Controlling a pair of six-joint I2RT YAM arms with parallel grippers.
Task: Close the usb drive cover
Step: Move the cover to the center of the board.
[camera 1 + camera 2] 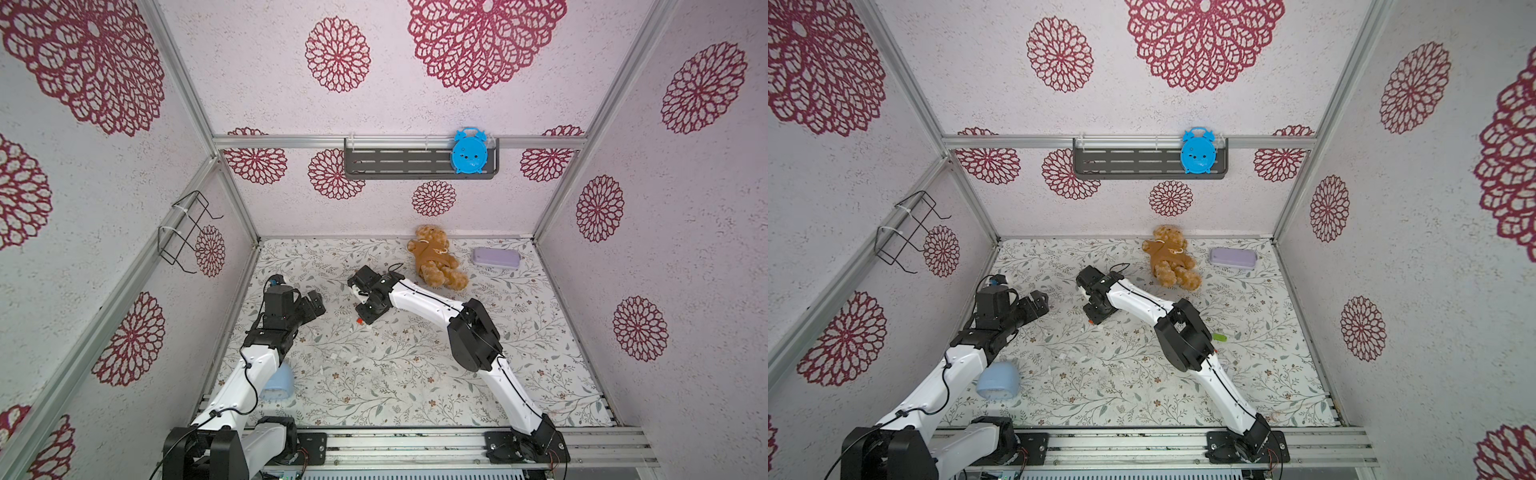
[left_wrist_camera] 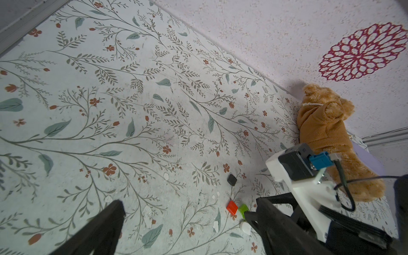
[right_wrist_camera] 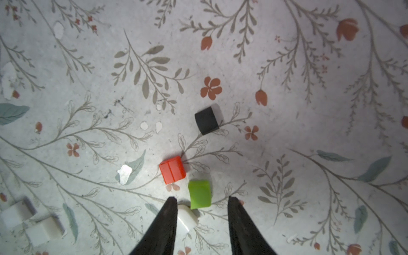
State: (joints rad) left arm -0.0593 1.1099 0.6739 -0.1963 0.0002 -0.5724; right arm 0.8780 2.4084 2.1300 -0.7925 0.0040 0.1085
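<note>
The green cover (image 3: 199,194) lies flat on the table (image 1: 415,374) near mid-field. It sits directly below the right gripper (image 3: 203,199), whose fingers stand apart on either side of the cover's near half and clamp nothing. The cover's long axis appears to run along the fingers' reach, so closing would bear on its longer sides. A white cap (image 3: 187,217) lies inside the same gap, against the inner side of one finger and just beside the cover, and is likely to be trapped with it. A red cap (image 3: 172,169) sits just beside the cover, and a black cap (image 3: 207,120) lies farther out. With the back wall as 12 o'clock, a small green piece (image 1: 1220,337), possibly the matching drive but too small to confirm, lies at 3 o'clock from the gripper, past the right arm's elbow. The left gripper (image 1: 316,302) waits at 9 o'clock, well apart, jaws wide, so the right arm is nearer. A teddy bear (image 1: 436,257) lies at 1 o'clock, clear of the work.
</note>
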